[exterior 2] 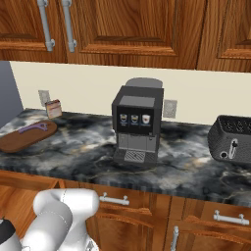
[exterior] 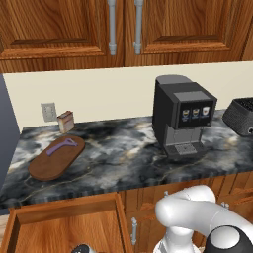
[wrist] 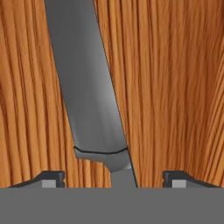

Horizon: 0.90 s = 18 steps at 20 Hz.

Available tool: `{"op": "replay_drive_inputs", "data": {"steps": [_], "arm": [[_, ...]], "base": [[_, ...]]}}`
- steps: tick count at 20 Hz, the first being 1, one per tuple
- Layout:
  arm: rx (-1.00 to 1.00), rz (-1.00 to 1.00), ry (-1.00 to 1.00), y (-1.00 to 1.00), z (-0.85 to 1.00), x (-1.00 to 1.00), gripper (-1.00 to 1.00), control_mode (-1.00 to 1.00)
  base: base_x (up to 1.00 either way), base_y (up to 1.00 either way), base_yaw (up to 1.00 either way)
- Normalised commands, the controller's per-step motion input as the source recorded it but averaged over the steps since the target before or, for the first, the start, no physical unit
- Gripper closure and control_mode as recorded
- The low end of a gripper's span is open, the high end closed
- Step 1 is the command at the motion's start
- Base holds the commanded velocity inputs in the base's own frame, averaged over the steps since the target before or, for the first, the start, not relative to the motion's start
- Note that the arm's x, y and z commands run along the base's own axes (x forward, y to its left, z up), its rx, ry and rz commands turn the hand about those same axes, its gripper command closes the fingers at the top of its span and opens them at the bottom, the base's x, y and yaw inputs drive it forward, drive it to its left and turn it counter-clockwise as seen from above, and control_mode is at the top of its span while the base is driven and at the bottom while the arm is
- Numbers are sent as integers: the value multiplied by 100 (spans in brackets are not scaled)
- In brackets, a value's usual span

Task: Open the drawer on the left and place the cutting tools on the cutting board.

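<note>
The peeler [exterior: 61,146] lies on the cutting board [exterior: 49,165], left of the coffee machine [exterior: 182,116]; the drawer [exterior: 64,230] stands open below.

No readable text, label, brand or number is showing anywhere; the coffee machine [exterior: 182,117] is displaying three small cup pictures on its dark front panel.

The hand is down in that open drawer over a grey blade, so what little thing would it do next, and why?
Probably close the fingers on the grey knife. In the hand view the gripper straddles it with fingertips wide apart on either side, nothing held. The drawer is already open, and the purple tool already lies on the cutting board, so this knife looks like the piece left to move.
</note>
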Motion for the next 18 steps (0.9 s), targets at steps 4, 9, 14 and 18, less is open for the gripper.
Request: {"op": "replay_drive_inputs", "data": {"steps": [4,9,14,18], "arm": [[0,0,0,0,0,0,100,-100],[0,0,0,0,0,0,100,-100],[0,0,-1,0,10,-7,100,-100],[0,0,-3,0,33,-11,100,-100]], "base": [[0,0,0],[0,0,0],[0,0,0],[0,0,0]]}}
